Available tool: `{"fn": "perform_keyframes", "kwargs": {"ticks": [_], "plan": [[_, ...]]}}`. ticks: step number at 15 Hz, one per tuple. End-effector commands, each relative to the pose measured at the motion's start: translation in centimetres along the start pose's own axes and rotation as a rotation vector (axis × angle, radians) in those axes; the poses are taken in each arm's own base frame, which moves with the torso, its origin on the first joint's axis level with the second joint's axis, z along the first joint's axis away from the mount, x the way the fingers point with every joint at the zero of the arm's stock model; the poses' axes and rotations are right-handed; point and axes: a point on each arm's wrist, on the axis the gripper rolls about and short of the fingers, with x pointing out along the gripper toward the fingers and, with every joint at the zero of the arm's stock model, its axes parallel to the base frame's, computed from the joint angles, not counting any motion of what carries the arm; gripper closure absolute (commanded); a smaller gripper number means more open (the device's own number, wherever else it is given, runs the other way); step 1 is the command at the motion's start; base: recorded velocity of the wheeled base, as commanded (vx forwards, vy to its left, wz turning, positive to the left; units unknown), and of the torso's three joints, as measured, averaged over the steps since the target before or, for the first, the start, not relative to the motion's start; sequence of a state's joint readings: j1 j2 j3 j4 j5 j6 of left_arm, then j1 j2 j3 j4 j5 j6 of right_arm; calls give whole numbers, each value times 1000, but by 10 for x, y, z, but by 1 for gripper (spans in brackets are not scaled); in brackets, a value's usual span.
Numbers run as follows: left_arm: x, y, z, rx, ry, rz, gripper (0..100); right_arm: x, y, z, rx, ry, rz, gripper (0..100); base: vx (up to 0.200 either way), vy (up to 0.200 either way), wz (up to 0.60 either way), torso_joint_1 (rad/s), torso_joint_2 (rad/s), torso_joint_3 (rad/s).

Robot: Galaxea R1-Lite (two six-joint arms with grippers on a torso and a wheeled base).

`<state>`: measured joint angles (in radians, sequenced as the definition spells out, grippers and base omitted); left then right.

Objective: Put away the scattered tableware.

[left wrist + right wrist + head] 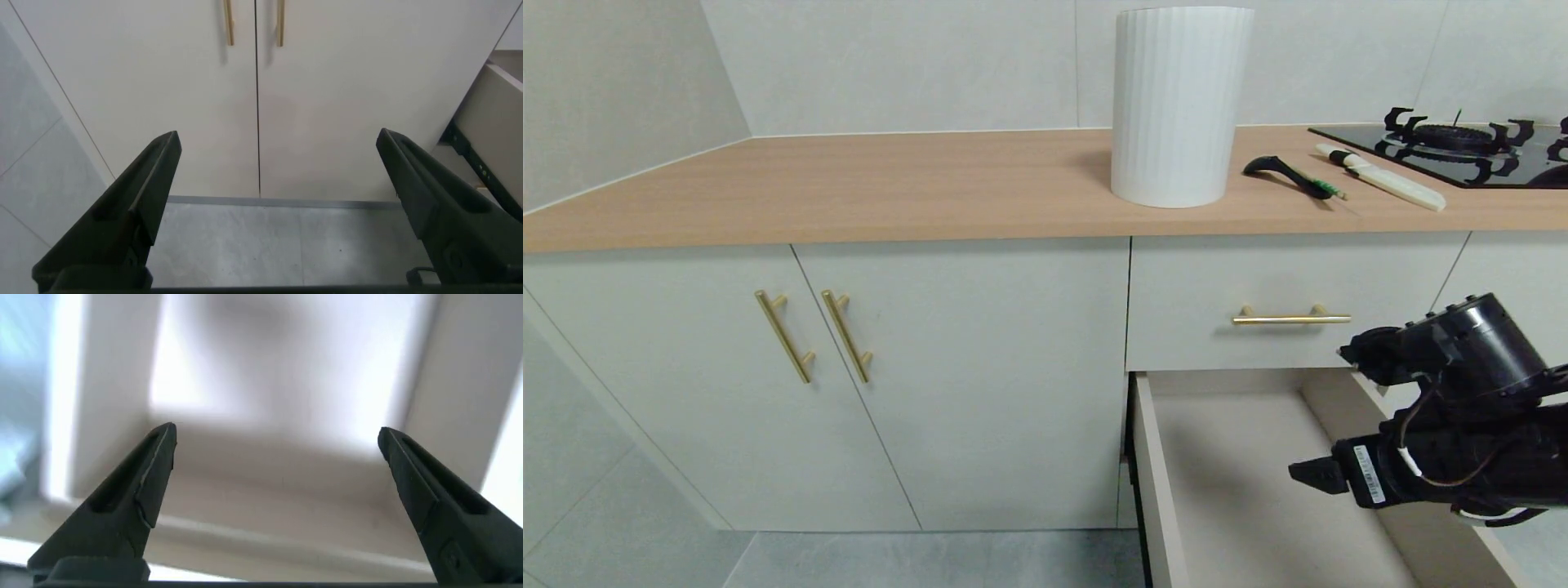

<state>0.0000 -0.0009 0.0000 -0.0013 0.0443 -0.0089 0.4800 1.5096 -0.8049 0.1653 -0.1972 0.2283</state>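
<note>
Spoon (1286,174) and white knife (1384,178) lie slantwise on the desk (890,188), above and beyond the right claw (1316,412), which hangs wide and empty over the open drawer (1153,465).

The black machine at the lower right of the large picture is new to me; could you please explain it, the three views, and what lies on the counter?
It is the right arm of a two-armed wheeled robot; its right gripper hangs over an open drawer. The large picture comes from a camera on the robot's head. The small ones come from wrist cameras, each looking out along its own gripper: the left gripper faces cabinet doors, the right one a blurred pale surface. On the counter lie a black utensil and a white knife-like piece, beside a tall white ribbed container and a hob. Both grippers are open and hold nothing.
</note>
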Motion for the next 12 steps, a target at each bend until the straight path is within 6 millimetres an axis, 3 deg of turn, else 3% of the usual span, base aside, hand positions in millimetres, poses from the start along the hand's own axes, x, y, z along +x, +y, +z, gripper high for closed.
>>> {"fn": "perform_keyframes", "kwargs": {"ticks": [1, 8, 12], "plan": [[0, 0, 0, 0, 1, 0, 0, -24, -6, 3, 23, -100, 17, 0, 0, 0, 0, 0, 0, 0], [0, 0, 0, 0, 1, 0, 0, -36, -13, 4, 36, -145, -3, 0, 0, 0, 0, 0, 0, 0], [0, 0, 0, 0, 1, 0, 0, -35, -13, 3, 37, -142, -4, 0, 0, 0, 0, 69, -218, -233]]}}
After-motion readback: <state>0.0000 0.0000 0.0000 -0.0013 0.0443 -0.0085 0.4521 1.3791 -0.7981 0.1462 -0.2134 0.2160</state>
